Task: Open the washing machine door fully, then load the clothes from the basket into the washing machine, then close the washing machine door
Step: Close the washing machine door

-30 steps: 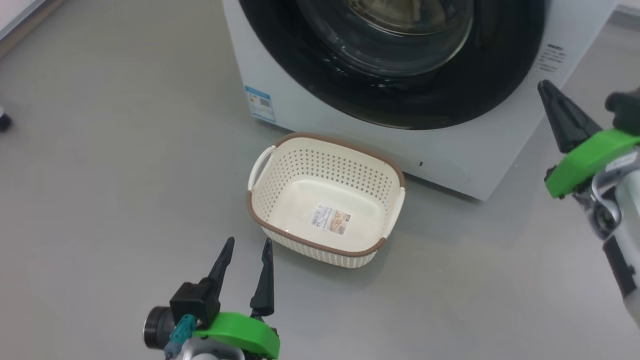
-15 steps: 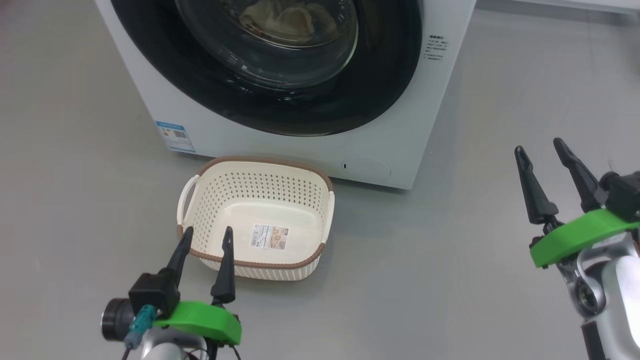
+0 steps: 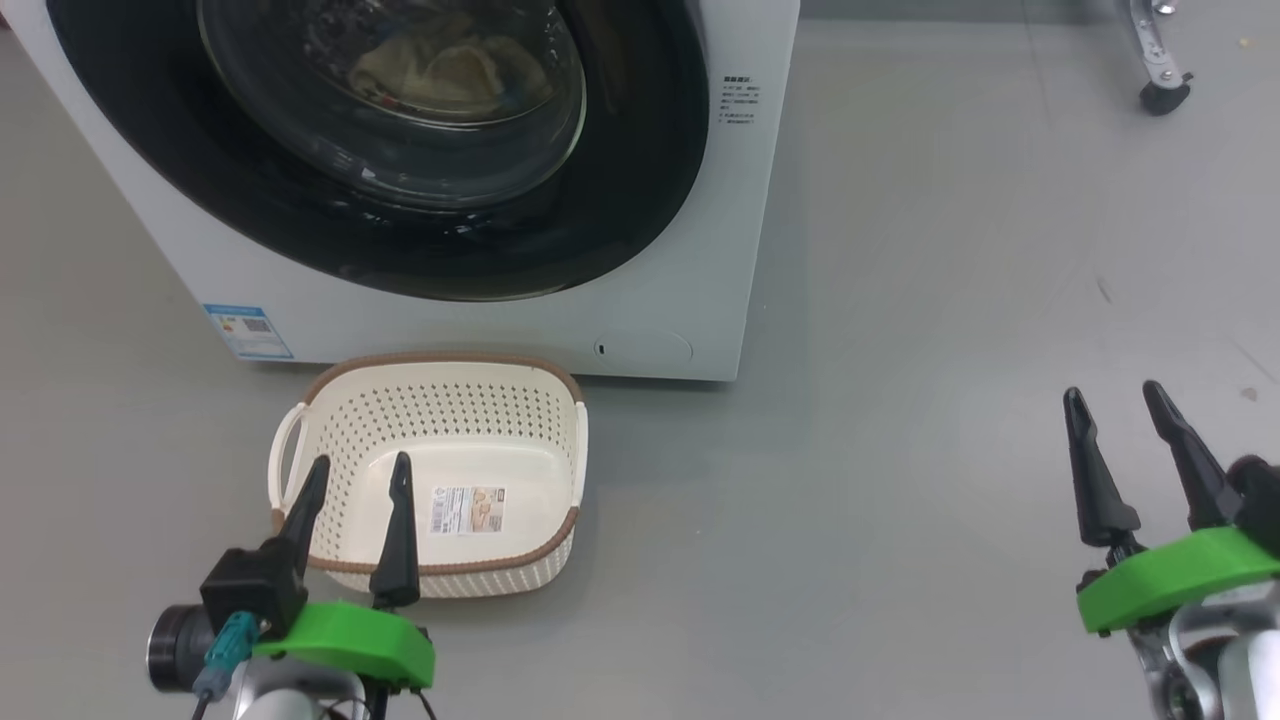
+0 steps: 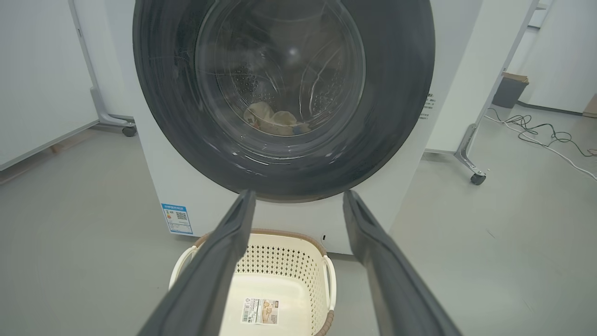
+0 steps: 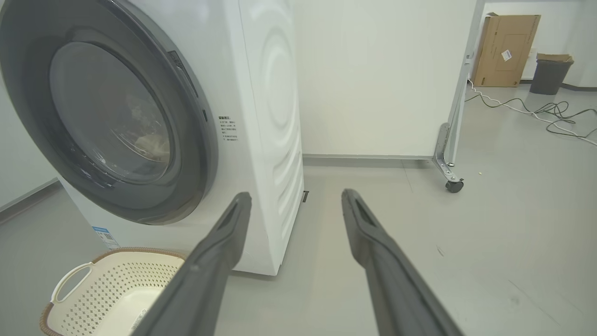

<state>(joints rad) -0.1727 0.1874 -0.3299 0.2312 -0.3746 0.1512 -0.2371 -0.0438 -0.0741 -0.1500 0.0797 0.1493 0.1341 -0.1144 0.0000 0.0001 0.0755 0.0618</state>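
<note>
Fingers [image 3: 400,530] dark, tapered, spread wide on left gripper [image 3: 361,459] and right gripper [image 3: 1112,389], holding nothing; perforated cream basket [image 3: 450,412] before glossy black-rimmed door [image 3: 640,180], shut.

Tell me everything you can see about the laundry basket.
The basket is a cream plastic tub with rounded corners, perforated walls, a brown braided rim and white loop handles. It stands upright on the grey floor in front of the washing machine, with a label sticker on its bottom and nothing else inside.
</note>
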